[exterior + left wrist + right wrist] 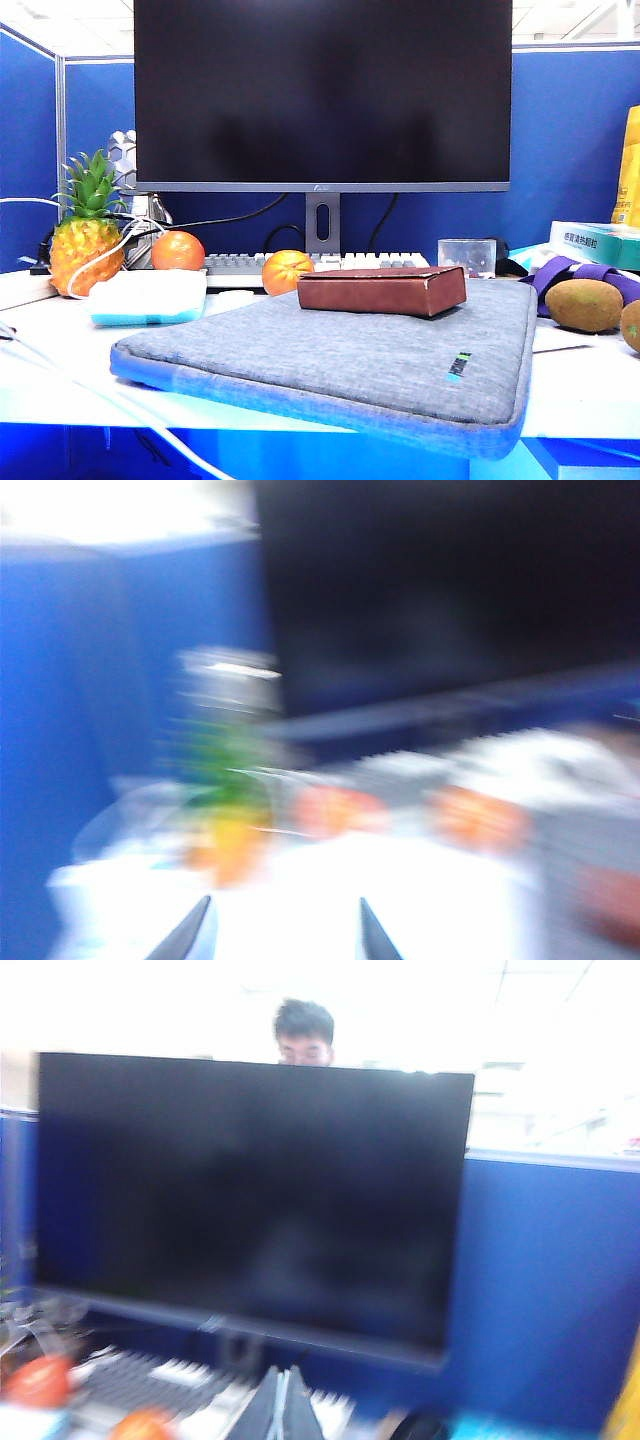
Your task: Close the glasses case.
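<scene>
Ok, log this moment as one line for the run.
glasses case: lid down, on grey sleeve | left gripper: open, empty, off the case | right gripper: shut, empty, facing monitor

Blue partition walls [580, 140] fill the back of the frame; a dark monitor [320, 90] dominates the upper centre, above a white bench [590, 385] under bright ceiling light.

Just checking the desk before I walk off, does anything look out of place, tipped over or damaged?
Nothing stands out. The glasses case lies flat and shut on the grey sleeve, with no arm near it. The pineapple stands upright and both oranges sit by the keyboard. The wrist views are blurred, so fine damage cannot be ruled out.
</scene>
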You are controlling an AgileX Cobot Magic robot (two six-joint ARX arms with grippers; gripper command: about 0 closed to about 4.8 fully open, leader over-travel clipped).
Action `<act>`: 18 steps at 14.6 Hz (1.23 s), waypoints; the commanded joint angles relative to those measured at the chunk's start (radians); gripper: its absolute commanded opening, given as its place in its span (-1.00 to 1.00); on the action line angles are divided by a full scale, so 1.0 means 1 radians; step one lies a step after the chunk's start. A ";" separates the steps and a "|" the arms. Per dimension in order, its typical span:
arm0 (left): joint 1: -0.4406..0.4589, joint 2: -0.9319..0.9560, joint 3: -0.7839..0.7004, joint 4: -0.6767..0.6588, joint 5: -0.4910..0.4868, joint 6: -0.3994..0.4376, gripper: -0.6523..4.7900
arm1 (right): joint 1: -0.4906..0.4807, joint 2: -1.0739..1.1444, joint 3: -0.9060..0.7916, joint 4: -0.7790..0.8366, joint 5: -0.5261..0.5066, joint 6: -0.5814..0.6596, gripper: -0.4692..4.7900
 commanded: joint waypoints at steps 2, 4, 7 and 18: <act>0.001 -0.117 -0.119 -0.003 0.109 -0.062 -0.08 | 0.000 -0.128 -0.200 0.001 0.066 0.169 -0.85; 0.001 -0.229 -0.142 -0.019 0.072 -0.224 -0.09 | 0.000 -0.138 -0.225 -0.014 0.065 0.209 -0.85; 0.001 -0.254 -0.160 -0.094 0.044 -0.309 -0.09 | 0.002 -0.143 -0.227 -0.112 0.065 0.210 -0.85; -0.060 -0.254 -0.470 0.032 -0.163 -0.289 -0.09 | -0.002 -0.144 -0.280 -0.224 0.082 0.209 -0.85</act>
